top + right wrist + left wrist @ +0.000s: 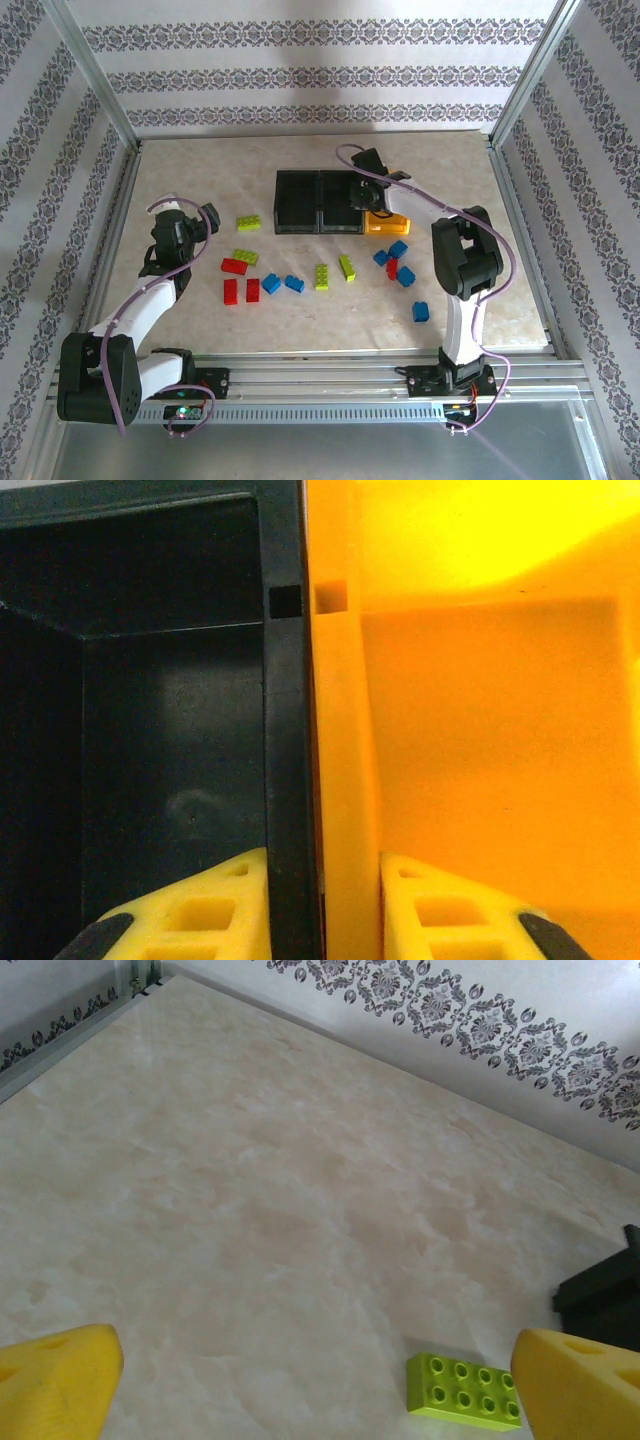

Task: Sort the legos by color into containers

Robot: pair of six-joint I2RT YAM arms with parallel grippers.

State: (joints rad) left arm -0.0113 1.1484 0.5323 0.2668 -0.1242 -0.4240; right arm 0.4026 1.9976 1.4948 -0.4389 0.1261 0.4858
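Note:
Three containers stand in a row at mid-table: two black bins [296, 200] [338, 205] and an orange bin [386, 222]. My right gripper [323, 880] is opening at the joined walls between the black bin [287, 760] and the orange bin [345, 760], one finger inside each. No brick shows inside either bin in the right wrist view. Red [234, 265], blue [271, 283] and lime [322, 276] legos lie scattered in front of the bins. My left gripper [315, 1360] hangs open over bare table, with a lime brick [463, 1390] just inside its right finger [580, 1380].
More blue bricks [405, 276] and a red one [392, 268] lie close to the right arm, and one blue brick [420, 311] sits nearer the front edge. Aluminium frame posts and patterned walls enclose the table. A black bin's corner [605, 1300] shows at the right edge of the left wrist view.

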